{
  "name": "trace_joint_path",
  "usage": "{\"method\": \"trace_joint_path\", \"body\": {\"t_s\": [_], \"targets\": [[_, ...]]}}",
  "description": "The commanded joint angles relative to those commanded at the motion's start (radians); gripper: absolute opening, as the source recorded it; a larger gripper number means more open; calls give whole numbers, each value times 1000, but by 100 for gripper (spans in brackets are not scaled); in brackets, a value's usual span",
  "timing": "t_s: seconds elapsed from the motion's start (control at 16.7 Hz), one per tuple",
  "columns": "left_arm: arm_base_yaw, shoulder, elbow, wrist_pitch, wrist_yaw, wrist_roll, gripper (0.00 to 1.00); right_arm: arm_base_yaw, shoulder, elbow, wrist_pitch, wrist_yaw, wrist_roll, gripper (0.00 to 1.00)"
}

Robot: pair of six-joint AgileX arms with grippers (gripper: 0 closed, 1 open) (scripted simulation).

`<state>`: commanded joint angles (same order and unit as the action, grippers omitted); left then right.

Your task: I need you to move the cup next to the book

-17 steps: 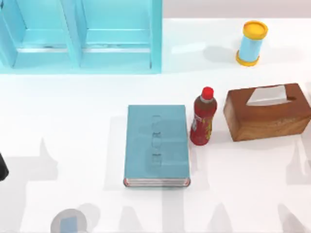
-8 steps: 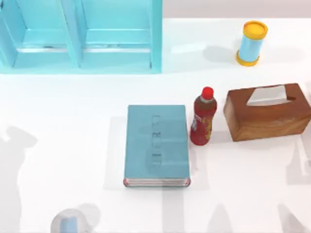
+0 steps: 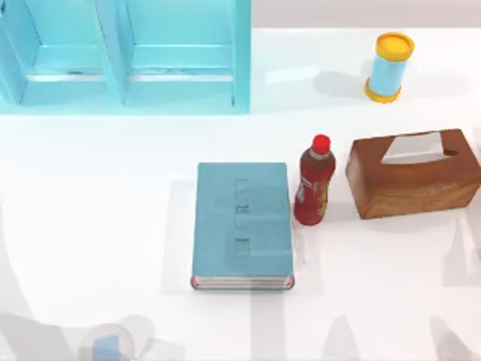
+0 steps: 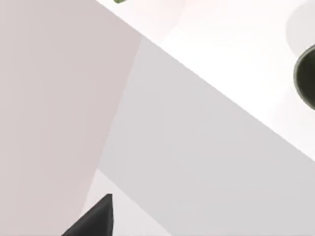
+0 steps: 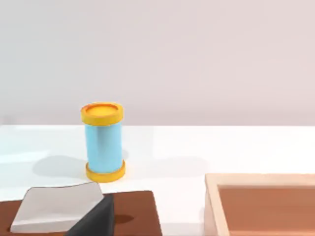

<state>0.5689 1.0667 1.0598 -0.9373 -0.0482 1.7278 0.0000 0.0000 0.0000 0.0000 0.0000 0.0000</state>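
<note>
From the top view, you see the book (image 3: 242,224) lying flat near the table's middle, the red bottle (image 3: 314,180) just beside its right edge, and the wooden tissue box (image 3: 414,172) further right. A pale grey round thing with a blue square (image 3: 107,344) sits at the near left edge.

In the left wrist view, a dark rounded edge at the frame border is probably the cup (image 4: 306,76). One dark finger tip (image 4: 96,219) of the left gripper shows; you cannot tell whether the fingers are spread or pressed together.

The right wrist view faces the light-blue cylinder (image 5: 103,142) beyond the tissue box. The right arm appears idle.

Risk: the bottle occupies the book's right side, so placing the cup there could topple it.
</note>
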Motion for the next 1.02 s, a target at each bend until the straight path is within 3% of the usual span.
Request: {"method": "trace_joint_path", "body": {"t_s": [0.48, 0.72, 1.02], "targets": [[140, 438, 180, -245, 34, 495, 100, 0, 0, 0, 0, 0, 0, 100], [165, 537, 205, -283, 48, 588, 100, 0, 0, 0, 0, 0, 0, 100], [167, 546, 207, -286, 49, 599, 100, 0, 0, 0, 0, 0, 0, 100]]}}
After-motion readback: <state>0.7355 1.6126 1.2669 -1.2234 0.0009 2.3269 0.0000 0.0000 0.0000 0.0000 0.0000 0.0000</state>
